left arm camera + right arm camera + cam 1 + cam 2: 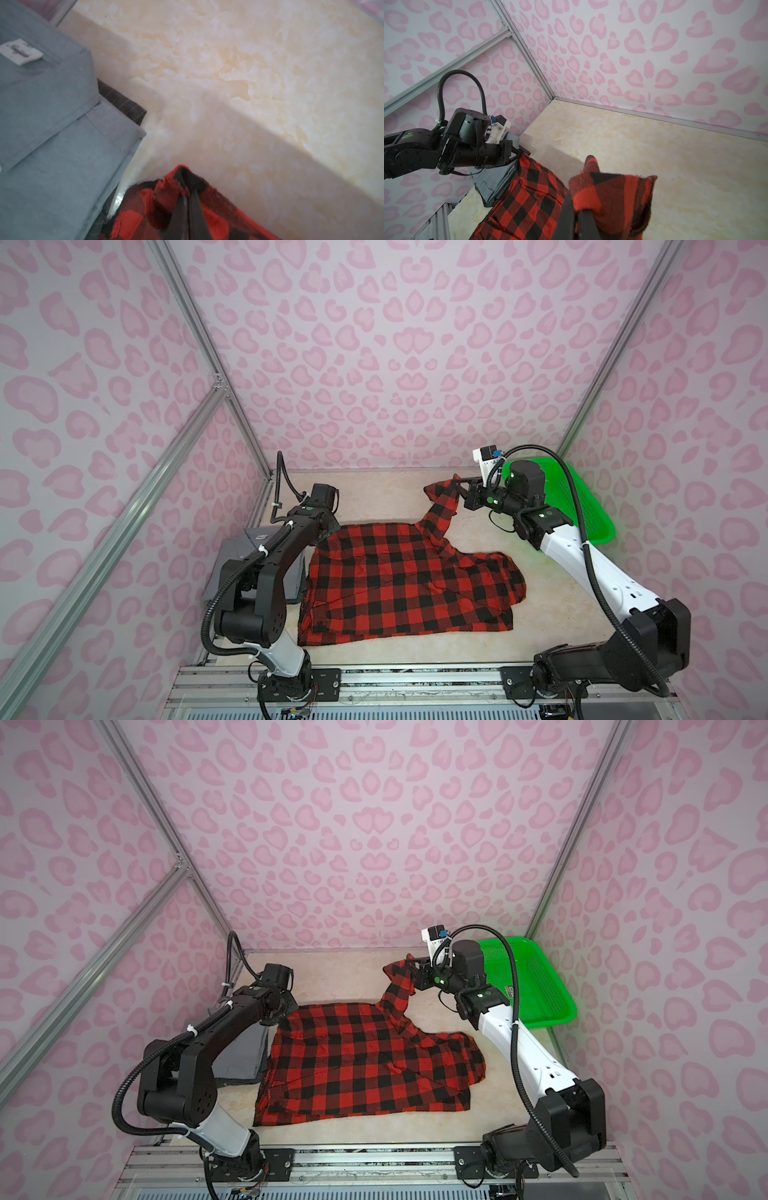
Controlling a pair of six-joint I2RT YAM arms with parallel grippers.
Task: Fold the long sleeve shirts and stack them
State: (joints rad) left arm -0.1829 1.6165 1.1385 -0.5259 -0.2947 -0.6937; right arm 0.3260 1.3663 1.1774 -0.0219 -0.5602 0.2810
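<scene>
Close beside the green basket, the right claw is pinched shut on the end of a sleeve of the red-and-black checked shirt. It holds that end up off the tabletop.

The rest of the checked shirt lies spread out on the tabletop, on the side of the basket nearer the arm bases. It is bumpy, and its edge nearest the basket is bunched up.

The left claw is at the back left corner of the checked shirt. It is shut on that corner.

I think this is the first part of folding: getting the shirt flat and its sleeve ready. Next, the left claw likely needs to let go of its corner, and the right claw to let go of the sleeve just after.

Farther from the basket than the left claw sits the folded grey shirt, with a dark striped cloth peeking out under it. It is just beside the held corner, so a hard pull could bump it. The basket itself is right behind the right arm.
</scene>
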